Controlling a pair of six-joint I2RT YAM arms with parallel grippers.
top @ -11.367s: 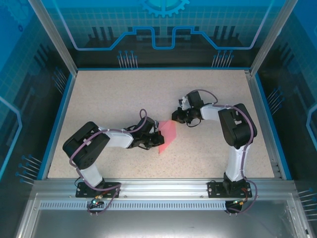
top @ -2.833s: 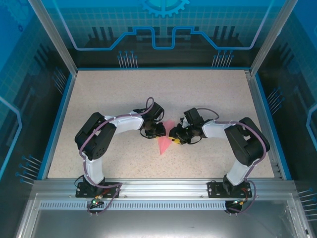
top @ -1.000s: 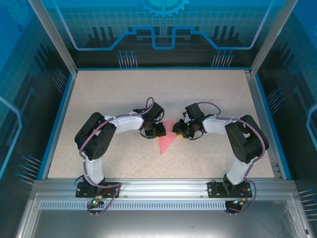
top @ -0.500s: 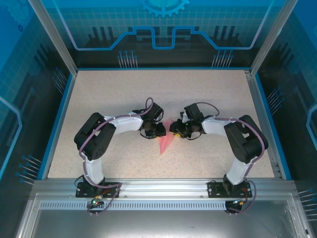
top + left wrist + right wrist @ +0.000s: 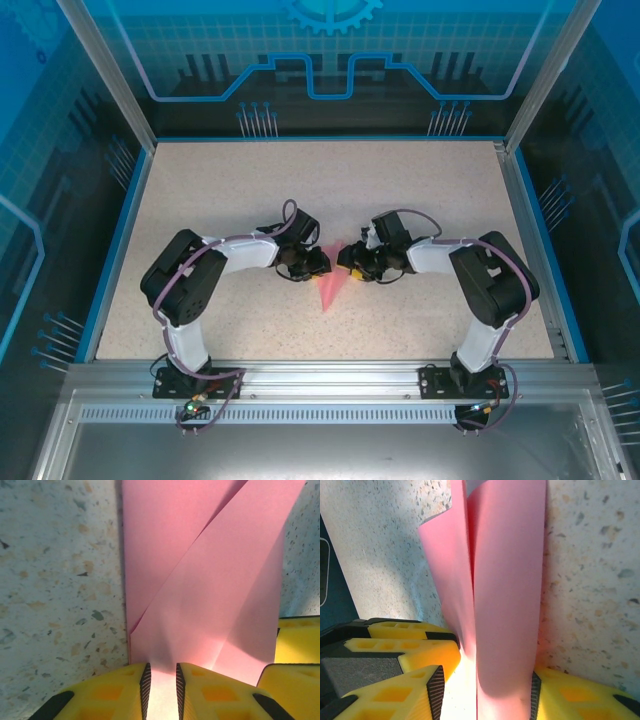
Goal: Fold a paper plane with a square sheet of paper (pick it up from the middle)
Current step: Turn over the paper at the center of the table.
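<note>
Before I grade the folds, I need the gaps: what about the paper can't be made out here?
Top external: the paper where the left gripper and right gripper cover it; creases too small.
Left wrist: far end cut off by the top edge.
Right wrist: both ends cut off, top and bottom edges.

The top edge cuts off the paper plane (image 5: 210, 580).

— Item: where's the folded paper (image 5: 333, 287)?
— Middle of the table (image 5: 230, 190), tip toward the near edge, between two grippers.
— Which sides?
— On its left edge, the left gripper (image 5: 320, 263); at its right, the right gripper (image 5: 343, 262). Paper lies between each pair of fingers (image 5: 125, 685).
</note>
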